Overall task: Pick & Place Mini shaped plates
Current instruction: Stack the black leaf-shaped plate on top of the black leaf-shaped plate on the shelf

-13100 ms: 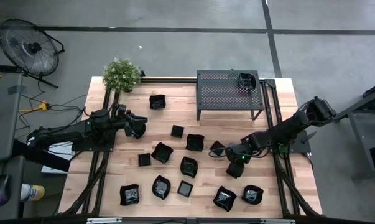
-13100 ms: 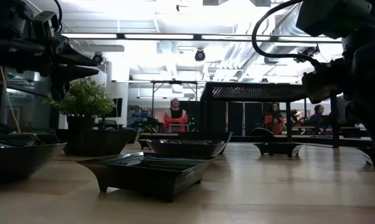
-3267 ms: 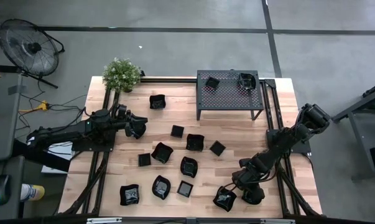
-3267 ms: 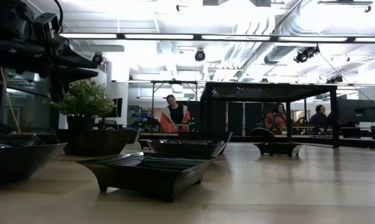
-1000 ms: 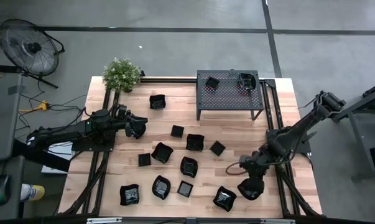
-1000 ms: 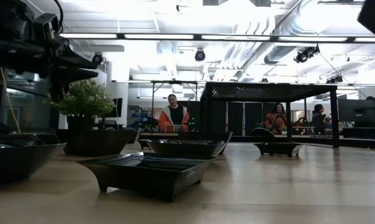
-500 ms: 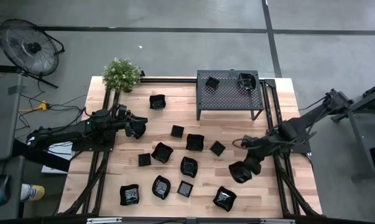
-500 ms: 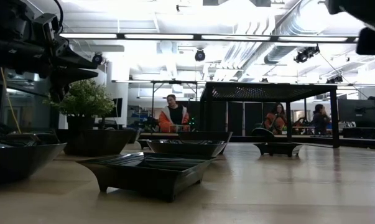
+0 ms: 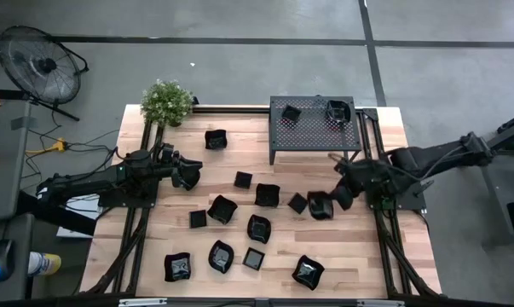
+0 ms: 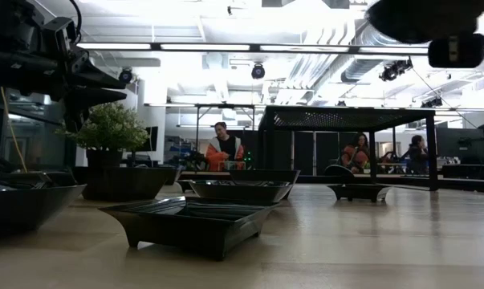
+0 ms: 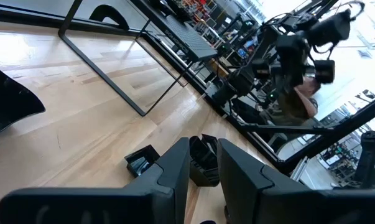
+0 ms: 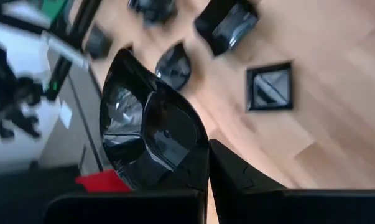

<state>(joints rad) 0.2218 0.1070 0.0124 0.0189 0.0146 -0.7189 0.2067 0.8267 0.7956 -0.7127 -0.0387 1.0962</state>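
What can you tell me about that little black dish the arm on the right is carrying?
The mini plate is glossy black, with a wavy, pointed rim around a shallow bowl that catches glints of light. The right claw is shut on its rim, holding it tilted above the wooden table, near the perforated metal rack. Nothing else touches it.

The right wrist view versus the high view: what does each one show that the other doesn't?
Only the right wrist view shows the glossy inside of the held plate, its rim pinched between shut fingers. Only the high view shows the perforated rack with two plates on it, the plant, the fan and the waiting left gripper. Both show the right gripper carrying that plate above the others.
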